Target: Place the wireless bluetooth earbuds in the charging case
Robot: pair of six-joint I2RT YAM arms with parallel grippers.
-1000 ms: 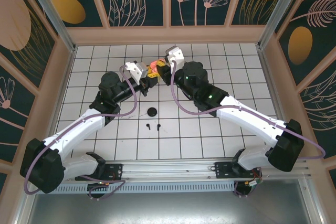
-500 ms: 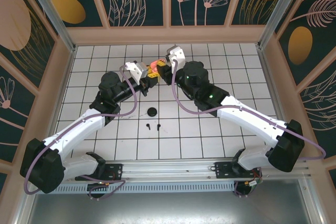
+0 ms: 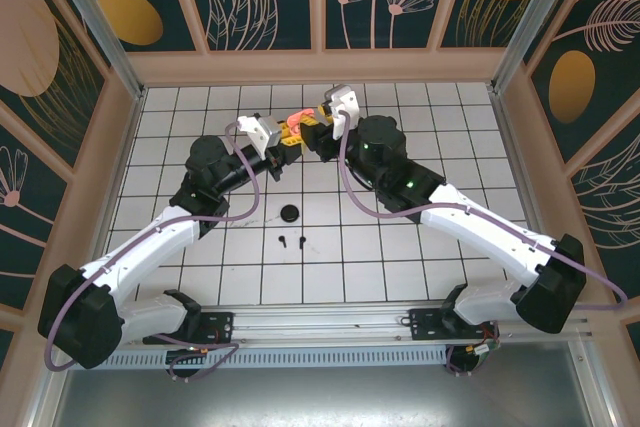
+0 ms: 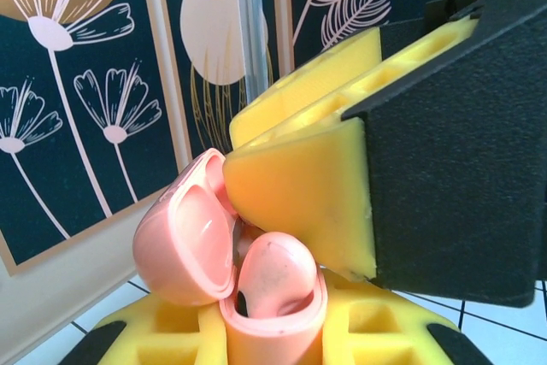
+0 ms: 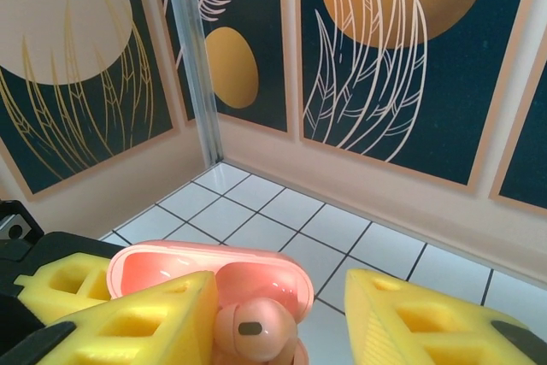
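Note:
My left gripper (image 3: 286, 139) is shut on an open coral-pink charging case (image 4: 256, 314), held above the far middle of the table with its lid (image 4: 184, 241) tipped back. One coral-pink earbud (image 4: 278, 275) sits in the case's mouth, and it also shows between my right gripper's fingers as the same earbud (image 5: 255, 328). My right gripper (image 5: 278, 314) stands open around it. Its left finger (image 5: 128, 326) touches the earbud and its right finger (image 5: 427, 322) is apart. Two black earbuds (image 3: 292, 242) lie on the tiles. The lavender earbuds are out of view.
A round black case (image 3: 290, 212) lies on the white tiled table (image 3: 420, 247) just behind the black earbuds. The back wall (image 3: 320, 67) runs close behind both grippers. Open tiles spread to the left and right of the arms.
The right arm has shifted a little to the right and its wrist has turned. The left gripper has stayed in about the same place with the pink case.

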